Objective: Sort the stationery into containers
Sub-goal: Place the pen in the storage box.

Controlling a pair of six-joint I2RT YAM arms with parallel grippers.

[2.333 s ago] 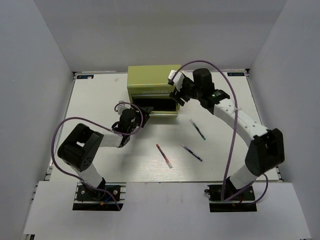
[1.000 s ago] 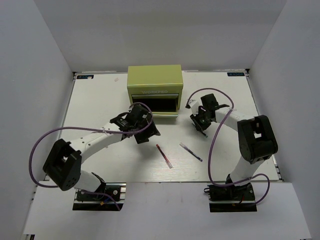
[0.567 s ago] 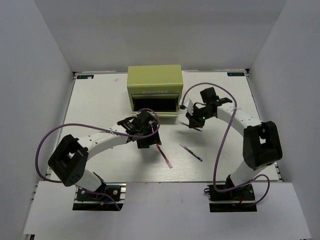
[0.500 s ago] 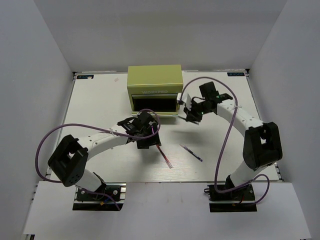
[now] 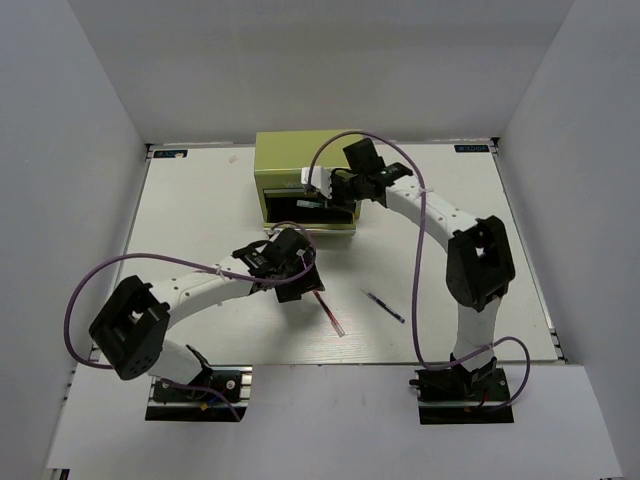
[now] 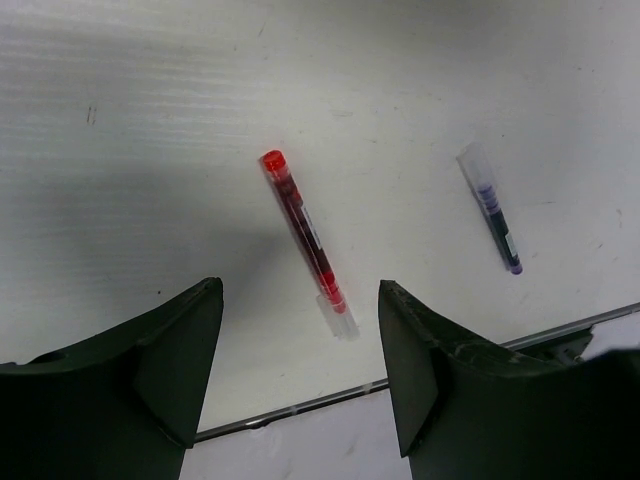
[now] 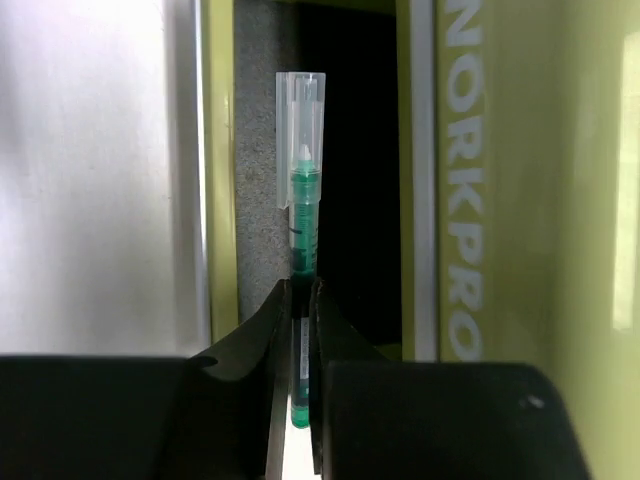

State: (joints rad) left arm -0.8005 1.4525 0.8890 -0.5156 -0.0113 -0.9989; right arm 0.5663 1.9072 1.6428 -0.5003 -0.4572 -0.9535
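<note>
Above the open drawer (image 7: 255, 150) of the chest (image 5: 295, 152), pinches a green pen (image 7: 303, 200) tight in the right gripper (image 7: 300, 295), aligned lengthwise to drop in — spreads the left gripper (image 6: 298, 300) wide, empty, over the red pen (image 6: 303, 235), ready to straddle.

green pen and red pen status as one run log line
right end effector: shut on green pen over open drawer | left end effector: open above red pen | dark pen: on table
</note>
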